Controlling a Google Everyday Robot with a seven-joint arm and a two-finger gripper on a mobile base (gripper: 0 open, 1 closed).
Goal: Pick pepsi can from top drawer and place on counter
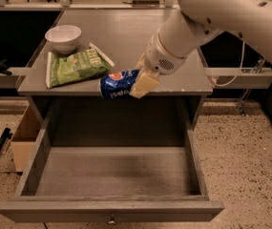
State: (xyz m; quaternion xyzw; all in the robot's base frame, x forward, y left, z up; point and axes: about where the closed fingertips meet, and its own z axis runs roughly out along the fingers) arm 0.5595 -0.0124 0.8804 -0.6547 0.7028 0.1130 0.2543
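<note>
The pepsi can [118,84] hangs on its side at the front edge of the counter [126,32], above the open top drawer [107,209]. The gripper [136,84] is clamped on the can's right end. One cream finger [145,83] lies across the near face of the can; the other is hidden behind it. The can's blue body juts left from the fingers, its lettering upside down. Whether the can touches the counter's lip cannot be told. The white arm [212,18] comes in from the upper right, cut off by the frame. A green chip bag [76,67] and a white bowl [63,36] sit on the counter's left side.
</note>
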